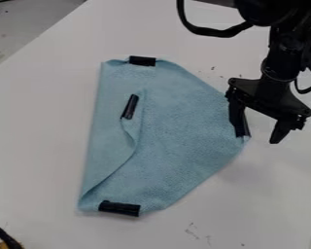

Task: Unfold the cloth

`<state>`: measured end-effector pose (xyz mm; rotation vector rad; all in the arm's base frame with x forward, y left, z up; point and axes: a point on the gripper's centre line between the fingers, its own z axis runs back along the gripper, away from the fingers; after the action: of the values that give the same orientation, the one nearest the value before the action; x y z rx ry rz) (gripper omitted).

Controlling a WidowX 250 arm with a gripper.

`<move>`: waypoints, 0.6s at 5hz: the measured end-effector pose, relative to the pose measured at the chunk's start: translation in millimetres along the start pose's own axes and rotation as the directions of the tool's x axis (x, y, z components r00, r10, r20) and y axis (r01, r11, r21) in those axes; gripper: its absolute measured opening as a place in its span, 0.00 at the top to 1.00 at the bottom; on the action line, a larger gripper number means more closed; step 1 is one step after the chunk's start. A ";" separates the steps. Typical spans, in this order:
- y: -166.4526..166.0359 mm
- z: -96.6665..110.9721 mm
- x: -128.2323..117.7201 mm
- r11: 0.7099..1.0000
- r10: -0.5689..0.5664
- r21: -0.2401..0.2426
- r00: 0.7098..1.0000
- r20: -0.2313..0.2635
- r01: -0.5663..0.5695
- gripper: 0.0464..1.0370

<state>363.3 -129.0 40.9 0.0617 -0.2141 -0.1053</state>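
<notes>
My gripper (257, 139) hangs over the right edge of the cloth with its fingers spread apart. One finger is by the cloth's right corner, in front of the black tape there; the other is out over the white table. The light blue cloth (178, 121) lies partly folded. Its left side is turned over, with a curved flap edge running from the middle down to the lower left. Black tape pieces mark the top edge (142, 61), the folded-over corner (130, 106) and the bottom edge (119, 208). Whether the finger touches the cloth, I cannot tell.
The white table (38, 121) surrounds the cloth, its edge slanting across the upper left. A black and yellow object (5, 237) is at the lower left corner. A black cable (210, 32) loops from the arm at the top.
</notes>
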 end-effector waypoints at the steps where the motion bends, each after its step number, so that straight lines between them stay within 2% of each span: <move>1: 0.4 -12.6 -8.3 1.000 -0.002 0.013 0.999 -0.038 0.003 0.04; 2: 19.9 -12.4 -14.6 0.998 0.024 0.054 0.999 -0.047 -0.022 0.04; 3: 49.1 0.2 -10.8 0.995 0.059 0.076 0.998 -0.011 -0.058 0.04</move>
<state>357.6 -79.1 42.4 0.1311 -0.2069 -0.0386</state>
